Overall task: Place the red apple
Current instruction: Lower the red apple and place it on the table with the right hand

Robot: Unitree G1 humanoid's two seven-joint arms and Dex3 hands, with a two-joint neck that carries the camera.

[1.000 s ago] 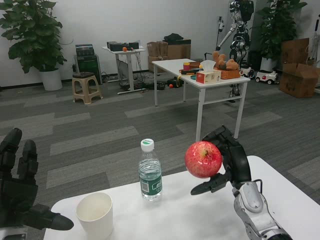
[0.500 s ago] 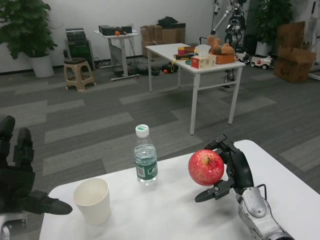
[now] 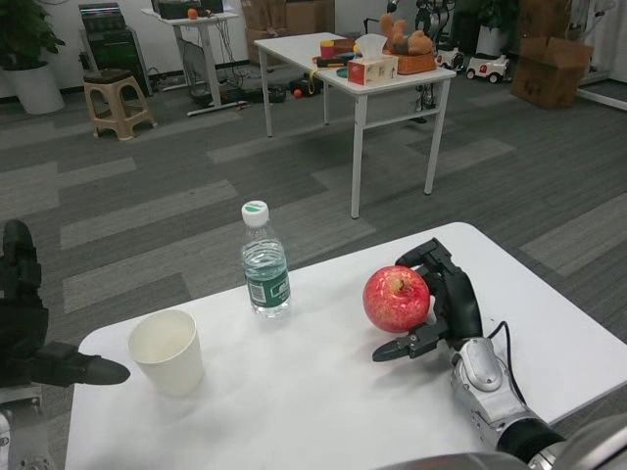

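- Progress: the red apple [image 3: 397, 299] isn't placed yet. The right hand [image 3: 443, 311] is grasping it, fingers wrapping round the back and right side, thumb sticking out low toward the left.
- Where it is: the apple is sitting low over the right-centre part of the white counter [image 3: 294, 392], approx. at surface level. Can't tell whether its underside is touching the top or hanging just above; no clear gap is showing.
- What's left, as a judgement: settling the apple fully on the counter if it isn't down already, then letting the fingers spread and pulling the hand back w/o rolling the fruit. The grasp and carry look done, so it's prob. the last stretch.
- Look of the apple: round, glossy, deep red w/ paler yellowish speckling near the top and a stem dimple facing up and toward the camera. It's whole, no bruising visible.
- Handling guess: being round, it could roll once freed, esp. toward the near edge, so an upright, stem-up set-down seems safest.
- Neighbours: a clear water bottle [image 3: 265, 262] w/ white cap and green label is standing upright to the apple's left, near but apart. A white paper cup [image 3: 167, 351] is standing further left, well apart from the apple.
- The left hand [image 3: 34, 343] is waiting off the counter's left edge, holding nothing, fingers apart.
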